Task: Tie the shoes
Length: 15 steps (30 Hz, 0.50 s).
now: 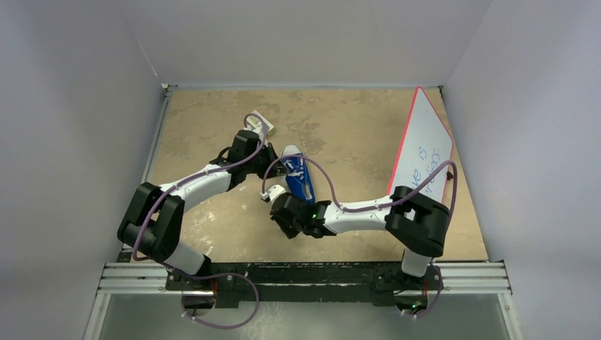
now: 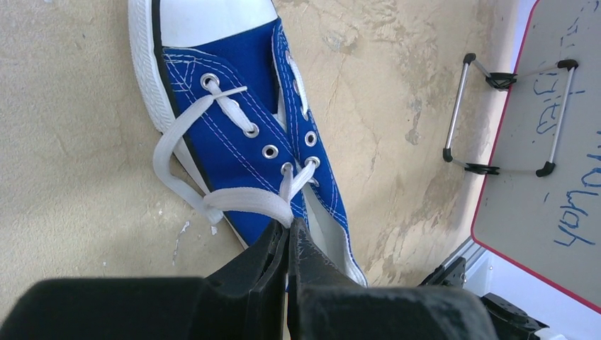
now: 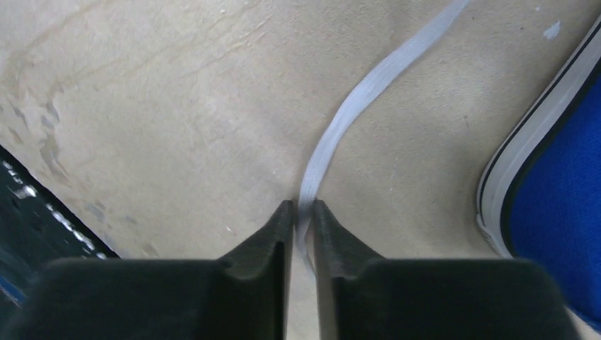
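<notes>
The blue sneaker (image 1: 299, 177) lies mid-table with its white toe cap pointing away from the arms. In the left wrist view the shoe (image 2: 241, 106) fills the upper left. My left gripper (image 2: 289, 225) is shut on a white lace (image 2: 241, 200) over the shoe's opening; that lace loops out past the sole. It sits at the shoe's left side in the top view (image 1: 278, 173). My right gripper (image 3: 303, 207) is closing on the other lace (image 3: 368, 85), low over the table to the left of the shoe's sole (image 3: 560, 156). It is near the heel in the top view (image 1: 275, 202).
A whiteboard with a red edge (image 1: 425, 156) leans at the right side of the table on a wire stand (image 2: 496, 120). Grey walls enclose the table on three sides. A metal rail (image 1: 305, 276) runs along the near edge.
</notes>
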Tool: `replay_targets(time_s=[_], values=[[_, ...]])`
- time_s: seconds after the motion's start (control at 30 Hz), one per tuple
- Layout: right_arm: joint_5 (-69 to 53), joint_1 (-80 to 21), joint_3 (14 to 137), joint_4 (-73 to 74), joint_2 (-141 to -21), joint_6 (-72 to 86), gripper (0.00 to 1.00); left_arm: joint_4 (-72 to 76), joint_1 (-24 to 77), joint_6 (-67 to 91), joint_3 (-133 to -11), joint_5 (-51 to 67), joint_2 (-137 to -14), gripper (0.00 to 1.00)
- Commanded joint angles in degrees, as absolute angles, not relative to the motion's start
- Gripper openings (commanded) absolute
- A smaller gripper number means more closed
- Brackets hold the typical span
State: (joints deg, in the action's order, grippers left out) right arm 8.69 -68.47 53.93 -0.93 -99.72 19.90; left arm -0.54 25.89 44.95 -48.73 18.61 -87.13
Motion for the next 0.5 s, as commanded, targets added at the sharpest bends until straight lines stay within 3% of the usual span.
replay_targets(time_s=[0.0,0.03,0.23,0.47], values=[[14.09,-68.64,56.21,2.82,-100.11,21.24,0.04,1.77,25.32,44.9,-48.52,19.77,-87.0,0.0],[14.7,-68.67,55.54,3.66,-97.95,21.96,0.0,1.72,25.25,44.77,-48.54,19.82,-87.01,0.0],[20.61,-68.2,52.44,10.98,-79.76,26.46,0.0,-1.55,25.14,41.48,-49.46,19.1,-86.33,0.0],[21.0,-59.81,67.87,21.0,-84.25,19.02,0.0,-5.35,25.14,38.85,-50.51,17.9,-85.88,0.0]])
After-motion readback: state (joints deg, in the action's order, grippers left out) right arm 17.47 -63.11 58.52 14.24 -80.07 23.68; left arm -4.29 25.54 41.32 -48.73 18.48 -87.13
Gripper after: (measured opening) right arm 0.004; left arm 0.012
